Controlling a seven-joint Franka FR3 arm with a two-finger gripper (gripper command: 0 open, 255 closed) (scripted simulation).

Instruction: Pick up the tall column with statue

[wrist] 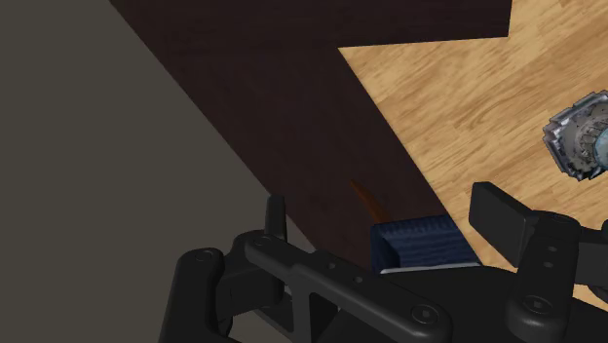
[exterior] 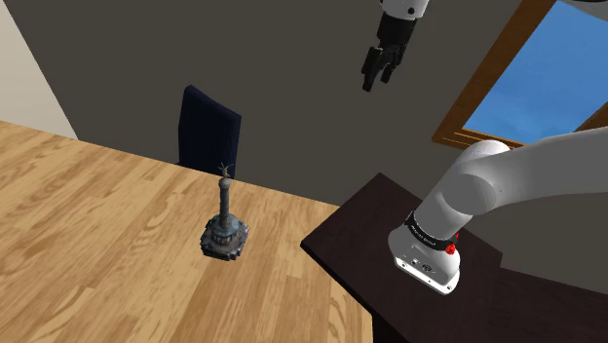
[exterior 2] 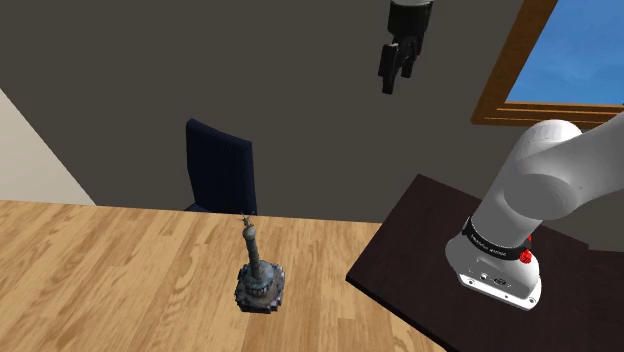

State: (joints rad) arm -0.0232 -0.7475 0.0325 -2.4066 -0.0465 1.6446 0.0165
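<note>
One grey statue-topped column (exterior: 226,219), one dark blue chair (exterior: 207,125), one wood-framed window (exterior: 531,83), one light wooden table (exterior: 97,234).
</note>
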